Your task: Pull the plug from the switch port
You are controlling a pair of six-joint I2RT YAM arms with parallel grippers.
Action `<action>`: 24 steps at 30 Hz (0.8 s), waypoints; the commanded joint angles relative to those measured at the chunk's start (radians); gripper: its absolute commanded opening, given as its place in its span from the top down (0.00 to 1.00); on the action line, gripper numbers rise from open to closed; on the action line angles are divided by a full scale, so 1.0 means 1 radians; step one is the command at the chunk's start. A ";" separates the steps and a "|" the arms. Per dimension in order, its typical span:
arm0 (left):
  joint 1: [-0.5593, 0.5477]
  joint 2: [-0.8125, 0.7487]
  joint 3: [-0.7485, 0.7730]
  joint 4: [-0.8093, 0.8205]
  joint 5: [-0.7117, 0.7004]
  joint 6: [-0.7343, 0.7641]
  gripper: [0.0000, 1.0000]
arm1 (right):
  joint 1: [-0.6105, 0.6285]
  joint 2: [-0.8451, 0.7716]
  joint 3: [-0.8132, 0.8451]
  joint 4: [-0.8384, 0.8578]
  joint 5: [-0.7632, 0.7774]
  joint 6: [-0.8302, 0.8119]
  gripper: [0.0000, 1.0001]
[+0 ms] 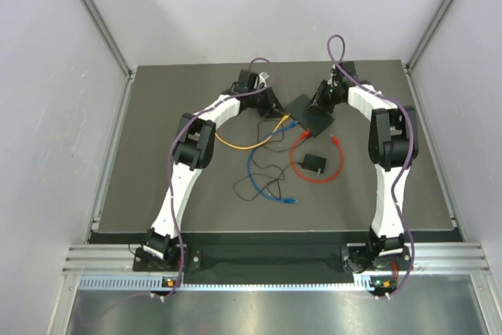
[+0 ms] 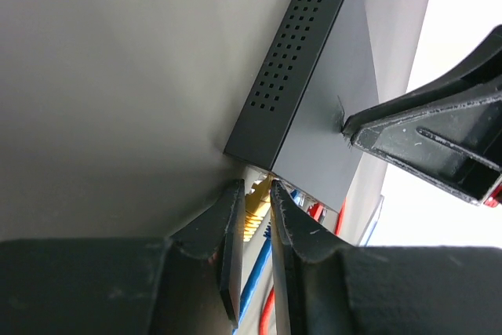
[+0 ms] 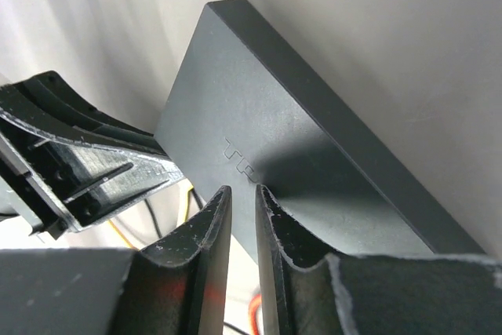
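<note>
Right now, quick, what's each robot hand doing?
Left gripper: shut on the yellow plug at the switch.
Right gripper: nearly shut, holding nothing, tips on the switch.

We find the switch [image 1: 310,115] on the table [image 1: 157,154], in the upper middle of the top view. The left gripper [image 1: 280,111] stands at its left side, and the right gripper [image 1: 319,103] touches its top from the upper right. In the left wrist view, the plug [image 2: 256,213] sits between the left gripper's jaws, at the switch's lower edge. 3 cables [image 1: 243,145] trail from there toward the frame's bottom. The adapter [image 1: 315,164] lies below the switch, inside 1 cable's loop.
</note>
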 commanded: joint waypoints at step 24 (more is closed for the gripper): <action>0.015 0.055 0.047 -0.162 0.008 0.073 1.00 | 0.054 -0.053 0.119 -0.174 0.331 -0.611 0.00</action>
